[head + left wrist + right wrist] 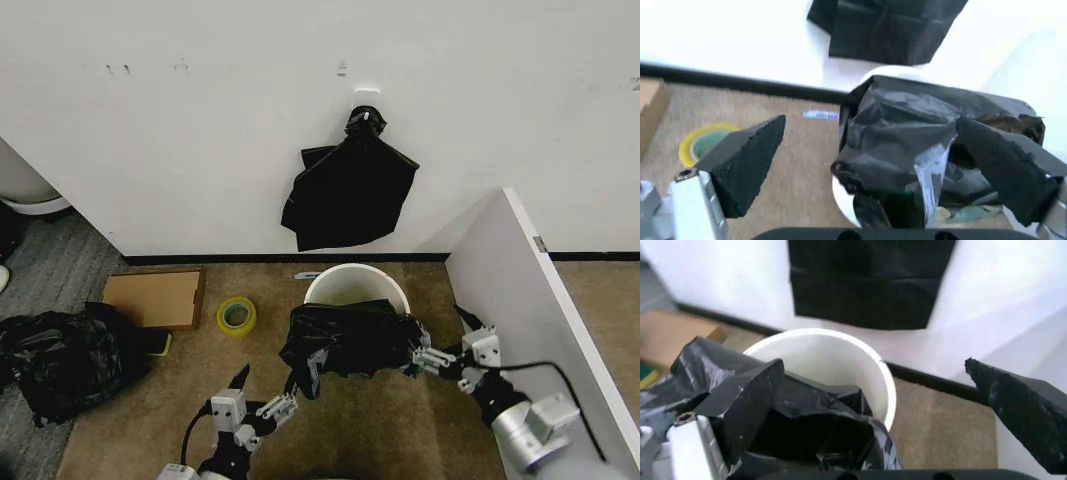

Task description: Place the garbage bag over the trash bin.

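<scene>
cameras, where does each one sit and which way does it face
Head view: from the head, facing forward and down at the trash bin by the wall; both arms show, left gripper and right gripper beside the garbage bag.
Left wrist view: on the left wrist, facing the garbage bag; spread black fingers show.
Right wrist view: on the right wrist, facing the trash bin; spread fingers show.
All share bag and bin.

1. The trash bin [357, 283] stands on the floor near the wall.
2. The garbage bag [350, 340] lies over its near rim.
3. A tape roll [237, 316] and cardboard [155, 298] lie to its left.
</scene>
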You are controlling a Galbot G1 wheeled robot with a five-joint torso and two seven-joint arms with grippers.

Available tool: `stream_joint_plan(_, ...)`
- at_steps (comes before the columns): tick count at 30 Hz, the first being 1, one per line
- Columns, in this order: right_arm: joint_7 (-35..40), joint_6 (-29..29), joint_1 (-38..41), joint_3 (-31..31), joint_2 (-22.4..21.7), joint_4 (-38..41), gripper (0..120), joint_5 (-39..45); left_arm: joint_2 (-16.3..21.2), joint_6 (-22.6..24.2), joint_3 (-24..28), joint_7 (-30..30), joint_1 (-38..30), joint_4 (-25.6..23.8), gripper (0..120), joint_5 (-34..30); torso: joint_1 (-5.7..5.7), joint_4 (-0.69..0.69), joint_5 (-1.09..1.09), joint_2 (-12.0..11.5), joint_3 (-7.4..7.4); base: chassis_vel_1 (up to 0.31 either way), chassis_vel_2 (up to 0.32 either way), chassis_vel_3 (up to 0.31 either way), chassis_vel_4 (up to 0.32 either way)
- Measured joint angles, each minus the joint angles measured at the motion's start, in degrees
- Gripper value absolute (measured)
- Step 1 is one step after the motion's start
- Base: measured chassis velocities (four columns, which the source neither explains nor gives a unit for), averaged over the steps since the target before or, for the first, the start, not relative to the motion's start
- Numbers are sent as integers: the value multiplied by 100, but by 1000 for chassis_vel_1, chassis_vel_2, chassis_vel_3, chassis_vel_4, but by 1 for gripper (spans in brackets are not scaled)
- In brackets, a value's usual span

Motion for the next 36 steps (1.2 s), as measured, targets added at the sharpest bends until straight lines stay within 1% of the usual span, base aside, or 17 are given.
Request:
stream_joint_plan(2, -37, -109, 109, 7, -99, -28, 100, 137, -58, -43, 0, 24, 14, 32, 100, 77, 0, 1, 0, 0, 0, 0, 0, 0, 0)
stream_joint_plan(5, -246, -737, 1038, -134, -701, -381, 100, 1147, -474, -271, -7, 135, 109, 195, 100, 527, 0, 4, -1, 0, 0, 0, 0, 0, 0)
stream_joint_plan(6, -298, -829, 1318, -230, -831, -527, 100, 1382, -573, -325, -7, 153, 137, 228, 100, 630, 0, 2, -2, 0, 0, 0, 0, 0, 0)
stream_joint_plan(8, -432, -1025, 1955, -476, -1072, -873, 100, 1820, -769, -444, 8, 183, 212, 304, 100, 869, 0, 4, -1, 0, 0, 0, 0, 0, 0)
stream_joint_plan(9, -432, -1025, 1955, -476, -1072, -873, 100, 1820, -769, -444, 8, 183, 212, 304, 100, 869, 0, 4, -1, 0, 0, 0, 0, 0, 0)
stream_joint_plan(11, -690, -1209, 2873, -1063, -1391, -1348, 100, 2158, -952, -714, 5, 234, 358, 447, 100, 1271, 0, 2, -3, 0, 0, 0, 0, 0, 0)
stream_joint_plan(13, -896, -1244, 3589, -1755, -1571, -1667, 100, 2214, -1120, -999, -35, 270, 500, 555, 100, 1601, 0, 3, -5, 0, 0, 0, 0, 0, 0)
stream_joint_plan(15, -1029, -1273, 4038, -2169, -1617, -1822, 100, 2215, -1188, -1105, -60, 278, 572, 591, 100, 1684, 0, 0, -1, -1, 1, 0, 0, 0, 0)
stream_joint_plan(16, -1029, -1273, 4038, -2169, -1617, -1822, 100, 2215, -1188, -1105, -60, 278, 572, 591, 100, 1684, 0, 0, -1, -1, 1, 0, 0, 0, 0)
stream_joint_plan(18, -1417, -1334, 5426, -3439, -1524, -2203, 100, 2079, -1330, -1353, -129, 296, 750, 689, 100, 1800, 0, -1, -6, -1, 0, 0, 0, 0, 0)
stream_joint_plan(20, -1693, -1392, 6328, -4310, -1254, -2526, 100, 1947, -1398, -1491, -166, 302, 827, 744, 100, 1895, 1, 1, 1, -1, 1, 0, 0, 0, 0)
stream_joint_plan(22, -1987, -1448, 7199, -5017, -961, -2861, 100, 1847, -1438, -1560, -187, 303, 900, 748, 100, 1921, 1, 3, -2, -1, 0, 0, 0, 0, 0)
stream_joint_plan(23, -1987, -1448, 7199, -5017, -961, -2861, 100, 1847, -1438, -1560, -187, 303, 900, 748, 100, 1921, 1, 3, -2, -1, 0, 0, 0, 0, 0)
stream_joint_plan(26, -2372, -1362, 8136, -5891, -604, -3414, 100, 1378, -1469, -1649, -258, 298, 1011, 728, 100, 1957, 0, 2, -7, -1, 0, 0, 0, 0, 0)
stream_joint_plan(28, -2490, -1184, 8427, -6268, -376, -3796, 100, 992, -1498, -1741, -309, 286, 1103, 730, 100, 1996, 1, 1, -2, -1, 1, 0, 0, 0, 0)
stream_joint_plan(30, -2639, -1035, 8618, -6551, -227, -4117, 100, 677, -1530, -1843, -361, 272, 1226, 735, 100, 2006, 1, 0, 0, -1, 1, 0, 0, 0, 0)
stream_joint_plan(36, -3061, -790, 8970, -7028, -45, -4714, 100, 321, -1563, -2129, -441, 258, 1514, 795, 100, 2022, 0, -7, 10, -1, 0, 0, 0, 0, 0)
